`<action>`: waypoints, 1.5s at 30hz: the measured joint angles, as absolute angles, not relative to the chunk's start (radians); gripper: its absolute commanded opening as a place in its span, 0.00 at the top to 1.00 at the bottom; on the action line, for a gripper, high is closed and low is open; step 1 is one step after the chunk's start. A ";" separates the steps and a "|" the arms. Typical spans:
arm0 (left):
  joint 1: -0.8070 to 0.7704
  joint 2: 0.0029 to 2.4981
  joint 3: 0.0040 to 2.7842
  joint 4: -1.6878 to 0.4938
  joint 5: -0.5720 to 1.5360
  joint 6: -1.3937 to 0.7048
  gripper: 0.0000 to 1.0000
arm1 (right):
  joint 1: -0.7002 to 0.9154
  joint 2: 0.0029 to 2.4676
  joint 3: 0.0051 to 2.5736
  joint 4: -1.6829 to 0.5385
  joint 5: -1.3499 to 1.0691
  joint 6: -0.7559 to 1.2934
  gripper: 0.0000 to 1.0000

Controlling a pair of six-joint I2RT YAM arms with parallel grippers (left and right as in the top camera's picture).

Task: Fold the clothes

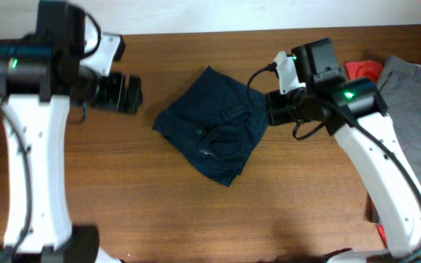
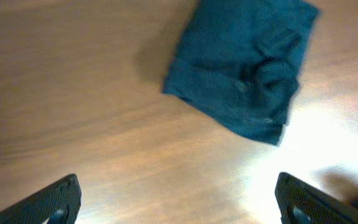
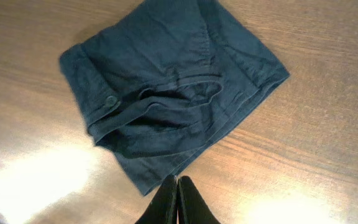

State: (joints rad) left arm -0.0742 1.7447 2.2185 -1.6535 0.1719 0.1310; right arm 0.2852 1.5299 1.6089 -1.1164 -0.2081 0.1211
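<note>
From above, the dark blue shorts [image 1: 212, 124] lie in the middle of the brown wooden surface [image 1: 123, 190]. They are folded into a small, lumpy bundle that sits like a tilted square, with one corner pointing to the far edge. Some folds and a dark loop of cloth are bunched up near the middle of the bundle. The left claw [image 1: 134, 95] is off to the left of the shorts and does not touch them. The right claw [image 1: 268, 109] is right at the right edge of the shorts. A red cloth [image 1: 362, 69] and a grey garment [image 1: 415, 102] lie at the far right side, away from the shorts. In the left wrist view, the shorts [image 2: 241, 68] are at the top right and look a bit blurry, more blue-green here. One edge is rolled over in a thick band. The left claw [image 2: 179, 202] is wide open, with one finger in each bottom corner and only bare wood between them. It holds nothing. In the right wrist view, the shorts [image 3: 166, 93] fill the top half. You can see the waistband folded over, a small round button [image 3: 110, 101] on it, and soft wrinkles where the cloth is doubled up. The right claw [image 3: 176, 199] has its two fingers pressed tight together, with no cloth seen between them. Their tips sit just by the near edge of the shorts.
</note>
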 measured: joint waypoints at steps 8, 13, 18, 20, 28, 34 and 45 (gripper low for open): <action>-0.165 1.757 1.659 -1.089 0.435 0.117 0.99 | 0.285 1.589 1.609 -1.085 -0.229 0.171 0.94; -0.239 1.850 1.456 -0.881 0.472 0.057 0.99 | 0.285 1.720 1.608 -1.021 -0.240 0.211 0.96; -0.300 1.939 1.430 -0.885 0.472 0.037 1.00 | 0.285 1.842 1.608 -0.955 -0.302 0.232 0.96; -0.330 1.976 1.430 -0.951 0.463 0.040 0.99 | 0.285 1.897 1.608 -0.906 -0.357 0.235 0.96; -0.405 2.020 1.428 -0.972 0.365 0.039 0.99 | 0.285 2.070 1.606 -0.735 -0.480 0.237 0.96; -0.405 2.020 1.428 -0.964 0.332 0.027 1.00 | 0.278 2.206 1.606 -0.733 -0.382 0.239 0.96; -0.405 2.020 1.428 -0.961 0.303 0.025 0.99 | 0.142 2.171 1.625 -0.914 -0.206 0.226 0.96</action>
